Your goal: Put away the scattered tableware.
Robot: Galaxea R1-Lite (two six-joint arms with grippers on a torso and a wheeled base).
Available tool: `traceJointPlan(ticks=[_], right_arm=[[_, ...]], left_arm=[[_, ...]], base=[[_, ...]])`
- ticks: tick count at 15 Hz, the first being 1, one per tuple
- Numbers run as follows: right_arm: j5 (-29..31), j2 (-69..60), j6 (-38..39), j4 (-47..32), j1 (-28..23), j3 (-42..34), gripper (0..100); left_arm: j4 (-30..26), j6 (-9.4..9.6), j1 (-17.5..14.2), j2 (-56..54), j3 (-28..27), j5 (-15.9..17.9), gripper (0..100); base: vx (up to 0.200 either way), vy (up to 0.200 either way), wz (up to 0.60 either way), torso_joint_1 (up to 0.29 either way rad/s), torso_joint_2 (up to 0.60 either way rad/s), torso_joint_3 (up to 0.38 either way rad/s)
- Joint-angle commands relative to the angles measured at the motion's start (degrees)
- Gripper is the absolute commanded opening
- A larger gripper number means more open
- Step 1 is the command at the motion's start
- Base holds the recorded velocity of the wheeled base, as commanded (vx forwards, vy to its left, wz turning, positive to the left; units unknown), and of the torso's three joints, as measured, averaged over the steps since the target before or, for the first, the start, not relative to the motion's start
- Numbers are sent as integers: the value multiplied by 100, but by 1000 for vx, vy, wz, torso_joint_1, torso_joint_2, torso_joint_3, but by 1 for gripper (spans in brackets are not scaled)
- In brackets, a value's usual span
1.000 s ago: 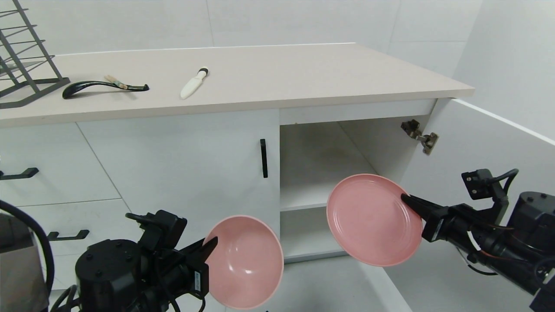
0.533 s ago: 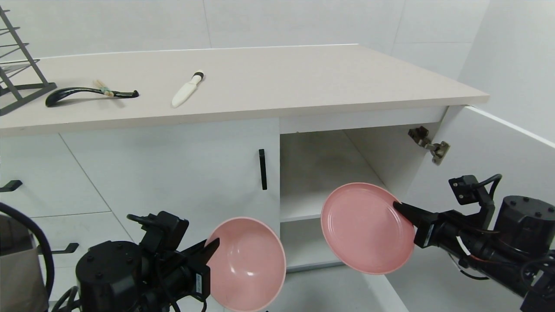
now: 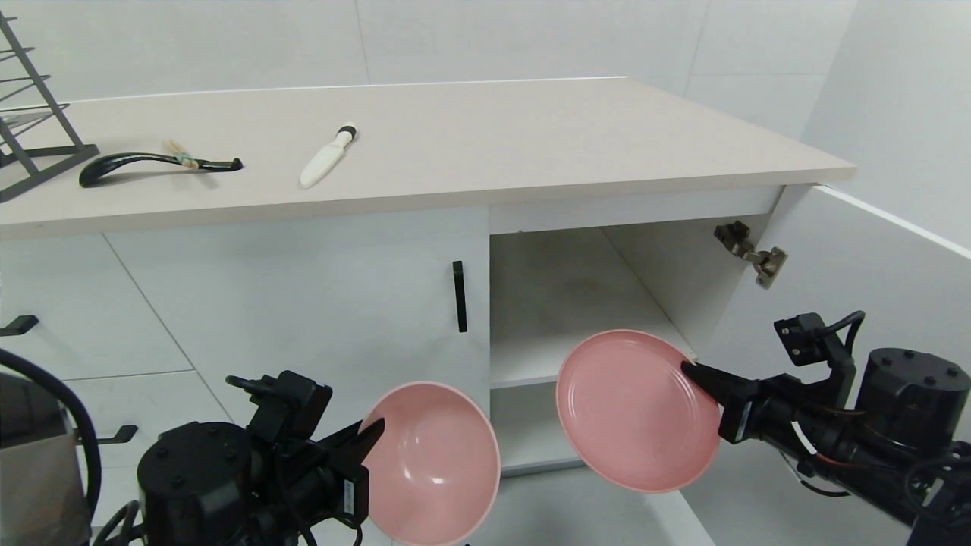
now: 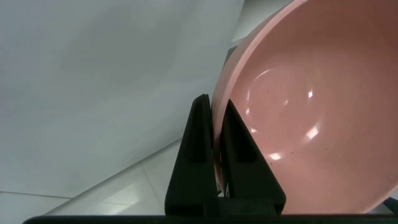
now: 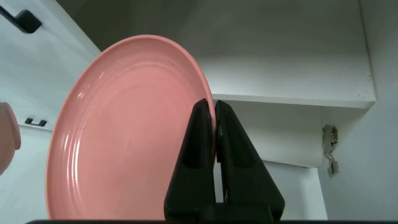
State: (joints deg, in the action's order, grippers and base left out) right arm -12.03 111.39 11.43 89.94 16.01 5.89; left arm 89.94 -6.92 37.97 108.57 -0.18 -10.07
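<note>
Head view: left jaws pinch the pink bowl (image 3: 432, 470), right jaws the pink plate (image 3: 630, 409).

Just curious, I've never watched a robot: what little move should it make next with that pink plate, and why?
Probably ease the right hand forward: it grips the pink plate by its rim just outside the open cabinet, near its shelf.

A beige rectangular countertop (image 3: 493, 129) runs beneath white wall tiles (image 3: 227, 38). A dark metal wire rack (image 3: 80, 154) stands at its left end. Below, a closed white cabinet door (image 3: 303, 303) carries a black vertical bar handle (image 3: 458, 296). A metal hinge (image 3: 751, 254) holds the open white door (image 3: 857, 265).
</note>
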Motion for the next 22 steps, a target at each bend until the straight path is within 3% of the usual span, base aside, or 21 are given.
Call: traceJointPlan(ticks=[1,4,13,18,22], right_arm=[[17,-3,-1,6,25,-9,0],[342,24,-1,6,148,26,0],[395,94,-10,6,175,132,0],[860,191,8,6,280,141,0],[843,375,52,6,271,167,0]], left_arm=[[6,-2,0,15,1,5,0],[6,-2,0,15,1,5,0],[6,-2,-9,59,1,5,0],[6,-2,-36,50,1,5,0],[6,-2,-88,50,1,-4,0]], base=[[0,0,0,0,0,0],[0,0,0,0,0,0],[0,0,0,0,0,0],[0,0,0,0,0,0],[200,0,0,-2,1,4]])
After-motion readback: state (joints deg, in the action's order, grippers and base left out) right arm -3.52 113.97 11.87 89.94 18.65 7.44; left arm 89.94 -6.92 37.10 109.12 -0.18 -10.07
